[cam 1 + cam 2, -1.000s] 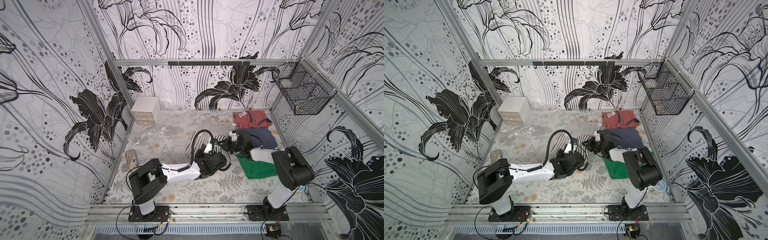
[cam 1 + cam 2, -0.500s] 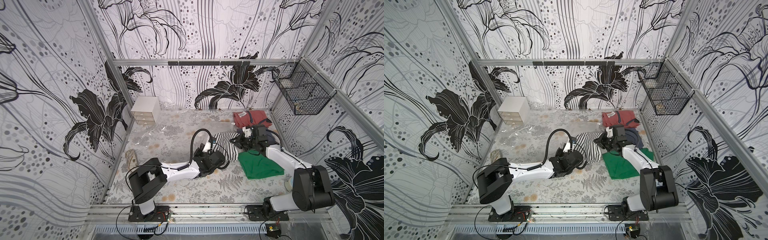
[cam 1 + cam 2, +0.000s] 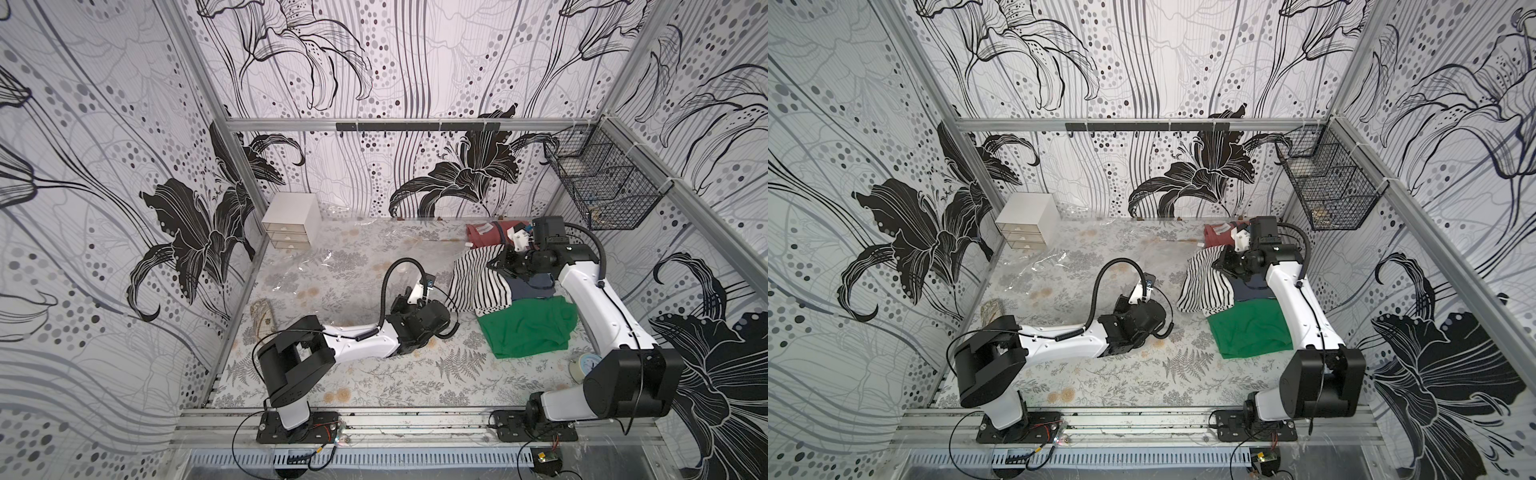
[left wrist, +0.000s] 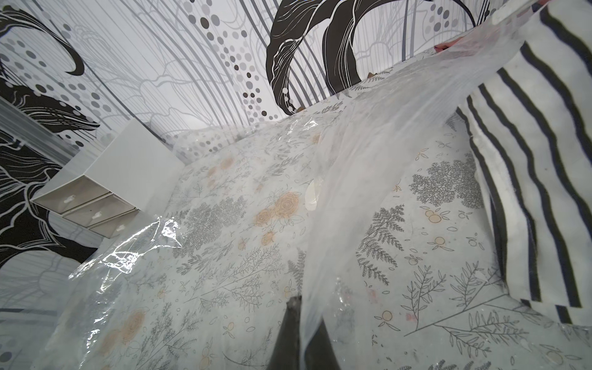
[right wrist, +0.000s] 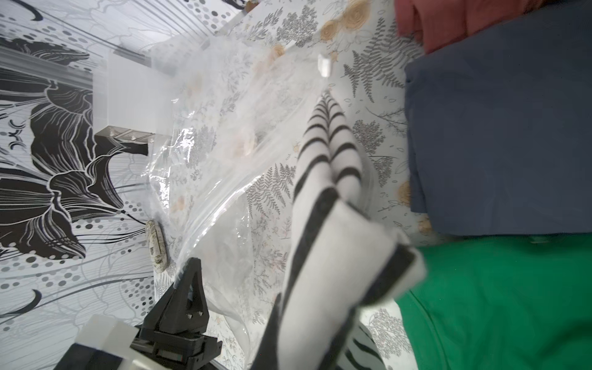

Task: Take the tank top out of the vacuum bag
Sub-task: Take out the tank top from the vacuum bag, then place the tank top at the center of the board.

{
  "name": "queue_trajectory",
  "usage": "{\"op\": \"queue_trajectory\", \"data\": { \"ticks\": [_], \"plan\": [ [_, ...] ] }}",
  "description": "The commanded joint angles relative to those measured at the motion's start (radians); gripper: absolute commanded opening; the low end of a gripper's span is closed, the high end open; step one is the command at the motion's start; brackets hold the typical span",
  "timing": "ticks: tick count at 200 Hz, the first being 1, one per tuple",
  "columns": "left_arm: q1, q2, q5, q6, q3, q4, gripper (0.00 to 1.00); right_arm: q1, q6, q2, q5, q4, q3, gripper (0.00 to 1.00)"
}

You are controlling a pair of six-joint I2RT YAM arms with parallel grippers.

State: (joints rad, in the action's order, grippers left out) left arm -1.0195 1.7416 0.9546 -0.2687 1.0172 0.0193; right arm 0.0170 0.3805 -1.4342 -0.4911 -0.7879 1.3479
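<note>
The tank top (image 3: 478, 286) (image 3: 1208, 286) is white with black stripes. It hangs from my right gripper (image 3: 500, 264) (image 3: 1223, 264), which is shut on its upper end, and drapes over the folded clothes at the right. In the right wrist view the striped cloth (image 5: 323, 208) runs out from between the jaws of my right gripper (image 5: 307, 330). The clear vacuum bag (image 3: 316, 266) (image 4: 368, 160) lies crinkled across the table's middle. My left gripper (image 4: 304, 312) (image 3: 446, 309) is shut on a film edge of the bag beside the tank top (image 4: 538, 160). Whether the tank top's lower end is still inside the bag cannot be told.
Folded red (image 3: 486, 235), navy (image 3: 536, 284) and green (image 3: 528, 328) clothes lie at the right. A white drawer unit (image 3: 291, 220) stands at the back left and a wire basket (image 3: 602, 187) hangs on the right wall. The bag's white valve disc (image 4: 312, 195) and slider clip (image 5: 324, 64) show.
My right gripper has swung right and towards the back with the striped tank top, drawing it across the table onto the folded clothes. The left arm has barely moved.
</note>
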Motion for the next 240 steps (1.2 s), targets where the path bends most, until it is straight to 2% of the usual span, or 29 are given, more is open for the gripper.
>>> {"op": "queue_trajectory", "data": {
  "ticks": [1,38,73,118,141,166,207,240],
  "plan": [
    [0.013,-0.026,-0.017,0.008,-0.036,-0.058,0.00,-0.041,-0.074,-0.001,0.049,-0.109,0.030,0.00],
    [0.013,-0.028,-0.029,0.008,-0.060,-0.085,0.00,-0.052,-0.110,-0.026,0.111,-0.169,0.103,0.00],
    [0.013,-0.037,-0.031,-0.004,-0.073,-0.051,0.00,-0.051,-0.128,-0.014,0.118,-0.235,0.204,0.00],
    [0.025,-0.021,-0.034,-0.031,-0.047,0.050,0.00,-0.052,-0.138,0.043,0.276,-0.381,0.394,0.00],
    [0.030,-0.004,-0.055,-0.036,-0.030,0.064,0.00,-0.054,-0.142,0.047,0.312,-0.448,0.526,0.00],
    [0.035,0.020,-0.048,-0.061,-0.011,0.118,0.00,-0.054,-0.139,0.032,0.314,-0.487,0.646,0.00],
    [0.026,-0.021,-0.061,-0.119,-0.051,0.261,0.00,-0.051,-0.134,-0.098,0.272,-0.499,0.804,0.00],
    [-0.052,-0.043,-0.052,-0.187,-0.069,0.417,0.00,-0.044,-0.107,-0.228,0.211,-0.432,0.923,0.00]
  ]
}}
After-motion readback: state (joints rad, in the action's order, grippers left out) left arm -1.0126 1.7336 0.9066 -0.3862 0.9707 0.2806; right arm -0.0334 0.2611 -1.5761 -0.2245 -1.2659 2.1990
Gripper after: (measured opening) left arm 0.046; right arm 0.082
